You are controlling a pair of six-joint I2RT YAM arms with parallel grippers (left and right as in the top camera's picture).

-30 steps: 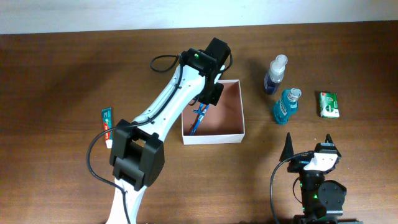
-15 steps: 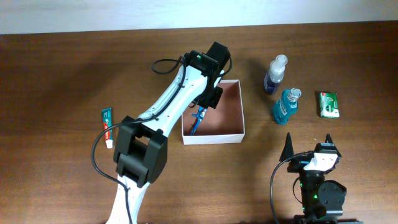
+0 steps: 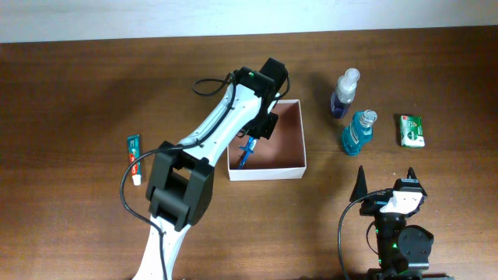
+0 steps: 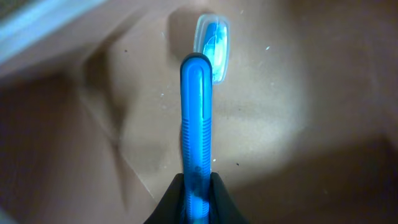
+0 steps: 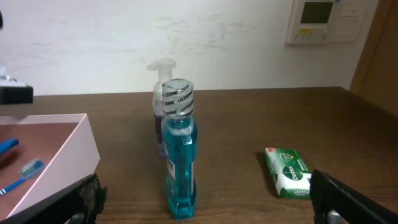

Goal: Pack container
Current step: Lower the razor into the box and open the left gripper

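While in one container [image 3: 266,172], two toothbrushes [image 3: 244,152].

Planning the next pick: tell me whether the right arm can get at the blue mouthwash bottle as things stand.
Probably yes. The right fingers stand open, the mouthwash bottle upright ahead of them with bare table between; the soap packet lies apart, the pump bottle behind.

Table [image 3: 78,93]; container [image 3: 266,172]; mouthwash [image 3: 357,134]; soap [image 3: 411,131]; toothpaste [image 3: 134,158]

The container [image 3: 268,170] I pack: a square, shallow, open-topped box with thin white walls and pinkish-tan inside, sitting flat near the middle of the desk.
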